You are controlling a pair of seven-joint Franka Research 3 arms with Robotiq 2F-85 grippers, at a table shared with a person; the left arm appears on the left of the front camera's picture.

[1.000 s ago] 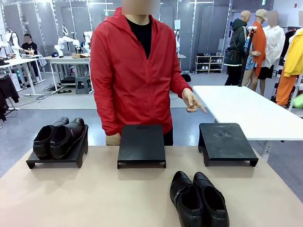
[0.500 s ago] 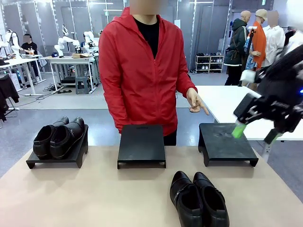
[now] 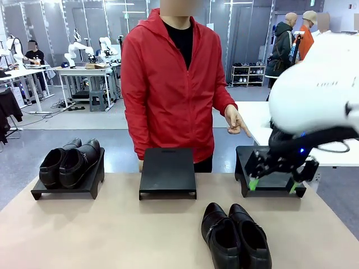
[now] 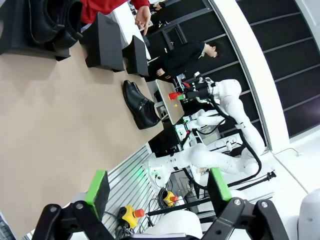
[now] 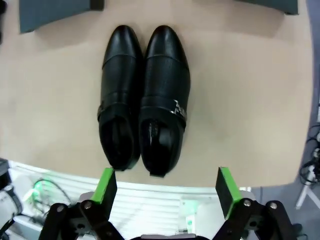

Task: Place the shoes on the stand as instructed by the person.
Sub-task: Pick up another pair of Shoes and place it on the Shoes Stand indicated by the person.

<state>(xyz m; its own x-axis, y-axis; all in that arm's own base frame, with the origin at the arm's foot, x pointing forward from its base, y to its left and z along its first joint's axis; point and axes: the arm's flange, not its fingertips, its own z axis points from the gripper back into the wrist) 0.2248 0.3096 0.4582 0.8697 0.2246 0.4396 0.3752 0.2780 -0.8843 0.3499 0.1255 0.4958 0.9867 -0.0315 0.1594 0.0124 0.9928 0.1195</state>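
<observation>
Pair of glossy black leather dress shoes side by side on tan worktop, lower centre of frame. We judge them stiff, slick, fairly heavy; pinch the adjoining inner collars. Right end effector: jaws spread, holding nothing; left end effector likewise.

The right gripper has dropped before the right stand.

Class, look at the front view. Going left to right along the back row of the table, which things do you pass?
left stand, carrying a pair of black shoes → middle stand → right stand
</observation>
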